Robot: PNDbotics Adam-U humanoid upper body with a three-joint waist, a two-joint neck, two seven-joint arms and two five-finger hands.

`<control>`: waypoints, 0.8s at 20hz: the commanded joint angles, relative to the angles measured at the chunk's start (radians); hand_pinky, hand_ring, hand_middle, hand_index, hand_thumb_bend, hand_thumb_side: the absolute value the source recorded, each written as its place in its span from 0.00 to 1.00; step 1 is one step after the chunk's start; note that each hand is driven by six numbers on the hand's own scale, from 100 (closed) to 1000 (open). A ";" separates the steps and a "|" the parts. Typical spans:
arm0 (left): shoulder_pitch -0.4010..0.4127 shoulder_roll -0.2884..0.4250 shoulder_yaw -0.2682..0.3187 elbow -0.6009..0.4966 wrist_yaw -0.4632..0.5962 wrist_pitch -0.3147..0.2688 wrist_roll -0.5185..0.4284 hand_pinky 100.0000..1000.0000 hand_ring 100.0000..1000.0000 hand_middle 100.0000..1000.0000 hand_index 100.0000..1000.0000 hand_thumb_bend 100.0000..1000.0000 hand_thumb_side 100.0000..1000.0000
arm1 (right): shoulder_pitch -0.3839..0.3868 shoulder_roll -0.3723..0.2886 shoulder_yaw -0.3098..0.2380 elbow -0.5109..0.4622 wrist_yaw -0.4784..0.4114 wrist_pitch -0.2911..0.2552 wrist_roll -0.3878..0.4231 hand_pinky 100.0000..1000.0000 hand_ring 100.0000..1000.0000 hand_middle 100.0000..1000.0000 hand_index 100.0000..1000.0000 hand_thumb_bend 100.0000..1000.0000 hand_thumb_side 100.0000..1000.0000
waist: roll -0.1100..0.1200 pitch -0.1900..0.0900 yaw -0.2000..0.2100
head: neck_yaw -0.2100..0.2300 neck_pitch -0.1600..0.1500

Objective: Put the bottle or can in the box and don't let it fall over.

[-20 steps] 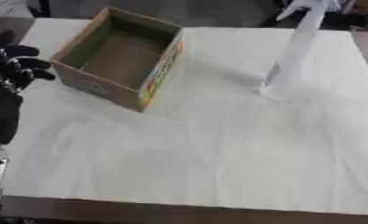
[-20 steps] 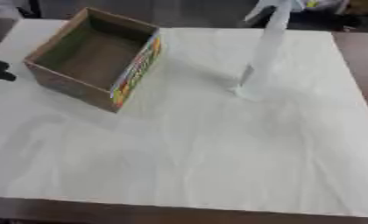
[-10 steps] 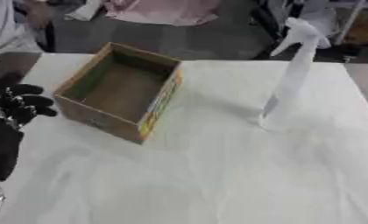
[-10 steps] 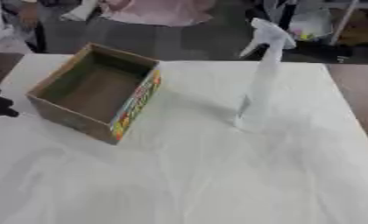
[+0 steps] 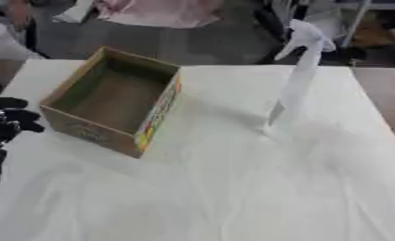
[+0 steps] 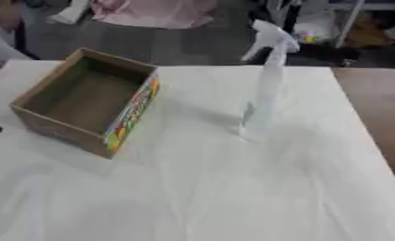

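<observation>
white spray bottle (image 5: 296,84) stands upright, well apart from left hand (image 5: 5,121).

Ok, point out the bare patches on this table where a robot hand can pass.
The wide strip of white cloth nearest the robot is bare. Another free lane runs between the cardboard box and the spray bottle. Tightest is the left edge, where the left robot hand sits beside the box.

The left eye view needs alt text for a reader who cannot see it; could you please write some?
A tall white spray bottle stands upright on a white-covered table, apart from an open, empty cardboard box to its left. The robot's black left hand shows at the left edge beside the box, fingers open, holding nothing.
</observation>
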State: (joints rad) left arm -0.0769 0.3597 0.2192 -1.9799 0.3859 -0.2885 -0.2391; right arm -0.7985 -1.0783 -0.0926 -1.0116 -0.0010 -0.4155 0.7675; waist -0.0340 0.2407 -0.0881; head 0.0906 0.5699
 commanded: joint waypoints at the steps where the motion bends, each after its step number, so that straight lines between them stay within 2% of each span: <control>1: 0.001 0.022 0.002 -0.020 -0.001 0.003 -0.001 0.57 0.63 0.63 0.90 0.02 0.75 | -0.072 -0.033 0.014 0.090 0.095 -0.118 0.135 0.81 1.00 0.82 0.87 0.00 0.43 | -0.004 -0.024 -0.004 | -0.005 0.011; 10: 0.002 0.025 -0.002 -0.020 0.000 0.004 -0.005 0.57 0.64 0.63 0.89 0.02 0.75 | -0.246 0.060 0.045 0.260 0.259 -0.175 0.139 0.82 1.00 0.84 0.89 0.00 0.45 | -0.003 -0.025 -0.009 | -0.005 -0.008; 16: 0.002 0.021 -0.003 -0.020 -0.002 0.001 -0.007 0.57 0.64 0.63 0.89 0.02 0.75 | -0.320 0.119 0.042 0.328 0.322 -0.187 0.139 0.84 1.00 0.88 0.93 0.00 0.49 | 0.003 -0.020 -0.007 | -0.027 -0.051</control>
State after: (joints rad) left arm -0.0707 0.3600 0.2132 -1.9799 0.3857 -0.2853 -0.2427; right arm -1.0962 -0.9394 -0.0426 -0.6890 0.3061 -0.4361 0.7469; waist -0.0312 0.2371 -0.0948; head 0.0696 0.5391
